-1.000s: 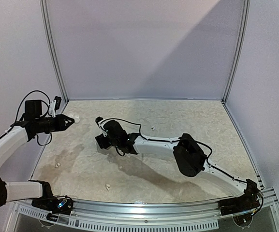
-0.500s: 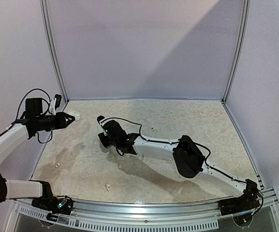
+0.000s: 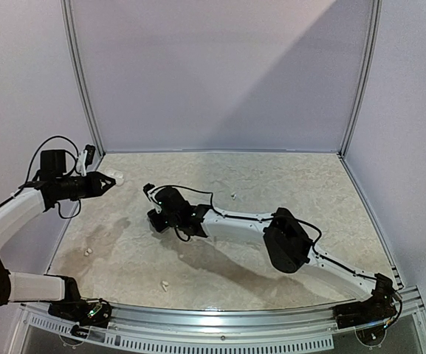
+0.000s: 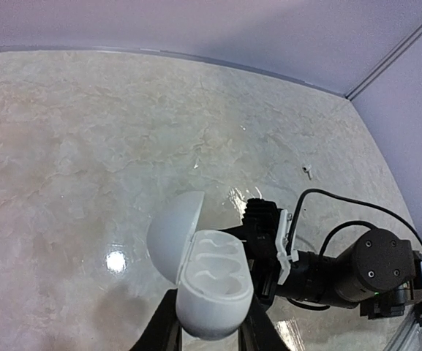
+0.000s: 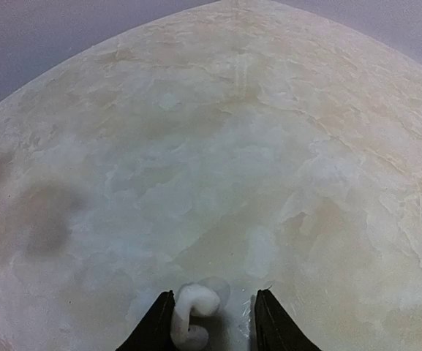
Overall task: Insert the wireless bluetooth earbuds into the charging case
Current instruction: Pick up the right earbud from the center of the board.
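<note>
- The left fingers [image 4: 161, 330] are clamped on the base of a white charging case [image 4: 212, 289]. Its lid is swung open and both moulded hollows are bare.
- The case is held up off the worktop [image 3: 294, 177] by the back left corner, close to the left wall [image 3: 21, 88].
- The right fingers [image 5: 154, 325] are down at the worktop, left of its middle, and stand a little apart.
- A white earbud [image 5: 191, 316] lies between them. It rests against one finger, with a gap showing on its other side.
- The worktop is shut in by the back wall [image 3: 220, 74] and a wall on each side, with metal posts at the two back corners. A curved rail [image 3: 220, 318] runs along the near edge.
- The widest open room is the right half and the back strip of the worktop. The right arm lies long and low from the near right corner across to the left of the middle.
- The two sets of fingers are well apart, with bare worktop between them.
- Count from overhead: three loose white earbuds.
  - One [image 3: 233, 195] lies just behind the right arm.
  - One [image 3: 88, 251] is near the left edge.
  - One [image 3: 164, 285] is near the front rail.
- With the one between the right fingers, that makes four white earbuds.
- One charging case.
</note>
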Action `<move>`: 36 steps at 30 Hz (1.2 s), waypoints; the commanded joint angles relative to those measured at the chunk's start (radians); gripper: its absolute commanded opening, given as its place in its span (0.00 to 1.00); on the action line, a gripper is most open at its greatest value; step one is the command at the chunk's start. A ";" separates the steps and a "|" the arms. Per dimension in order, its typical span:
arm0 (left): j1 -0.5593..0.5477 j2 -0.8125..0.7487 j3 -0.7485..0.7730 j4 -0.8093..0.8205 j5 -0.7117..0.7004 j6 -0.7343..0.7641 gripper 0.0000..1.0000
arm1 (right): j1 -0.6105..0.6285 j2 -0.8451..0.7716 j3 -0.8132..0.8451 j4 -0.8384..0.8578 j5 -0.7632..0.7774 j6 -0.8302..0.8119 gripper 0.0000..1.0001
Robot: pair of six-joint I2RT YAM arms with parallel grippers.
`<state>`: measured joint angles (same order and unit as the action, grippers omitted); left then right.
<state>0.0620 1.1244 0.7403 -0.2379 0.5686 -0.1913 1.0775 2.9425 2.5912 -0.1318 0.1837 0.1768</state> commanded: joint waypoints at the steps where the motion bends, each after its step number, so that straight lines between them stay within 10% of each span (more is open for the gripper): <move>1: 0.004 0.005 0.028 0.005 0.017 0.006 0.00 | 0.003 0.002 -0.039 -0.081 -0.119 0.013 0.36; 20: -0.002 -0.035 0.011 0.006 0.031 0.008 0.00 | 0.004 -0.237 -0.331 0.135 -0.172 -0.058 0.04; 36: -0.111 -0.077 0.008 -0.028 0.096 0.086 0.00 | 0.004 -0.852 -1.195 0.260 -0.362 0.062 0.00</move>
<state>-0.0048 1.0714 0.7444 -0.2474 0.6270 -0.1421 1.0752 2.2318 1.5871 0.1268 -0.1135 0.1513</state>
